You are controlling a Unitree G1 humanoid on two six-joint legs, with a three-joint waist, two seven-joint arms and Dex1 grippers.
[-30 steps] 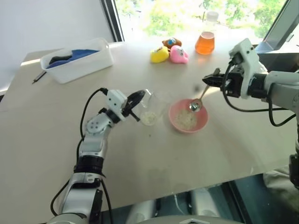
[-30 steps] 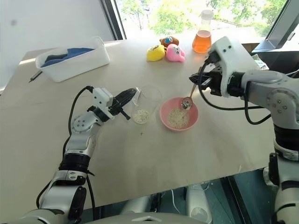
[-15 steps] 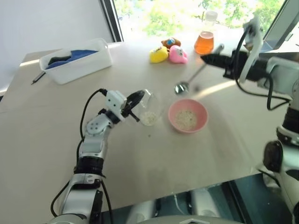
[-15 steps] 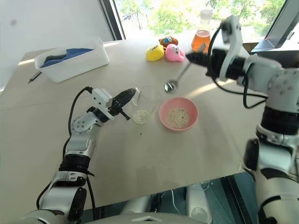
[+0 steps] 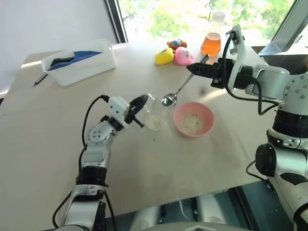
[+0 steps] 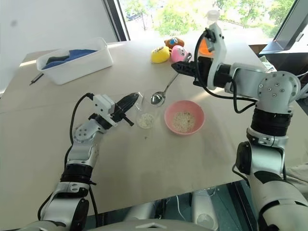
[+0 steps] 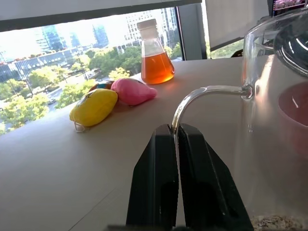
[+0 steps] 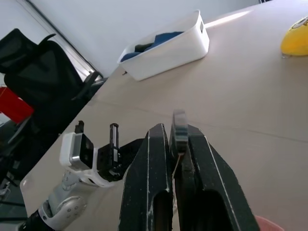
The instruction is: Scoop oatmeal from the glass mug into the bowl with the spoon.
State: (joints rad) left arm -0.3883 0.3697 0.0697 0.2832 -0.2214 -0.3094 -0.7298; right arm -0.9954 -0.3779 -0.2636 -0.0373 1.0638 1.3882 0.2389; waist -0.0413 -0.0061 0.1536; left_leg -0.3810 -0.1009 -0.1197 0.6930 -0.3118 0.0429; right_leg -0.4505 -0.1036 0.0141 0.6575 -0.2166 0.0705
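Your right gripper (image 5: 192,69) pinches the spoon (image 5: 179,90) by its handle end, the long axis slanting down toward your left so the head hangs just above the rim of the mug (image 5: 155,111), short of the oatmeal (image 5: 153,122) at its bottom. Your left gripper (image 5: 140,101), fingers pressed on the mug's handle, steadies it on the bench (image 5: 192,163), just beside the bowl (image 5: 193,119). The right arm reaches level across the bowl; the head likely must dip next

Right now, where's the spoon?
The spoon is held in the right gripper, its head hanging over the rim of the glass mug, just left of the pink bowl.
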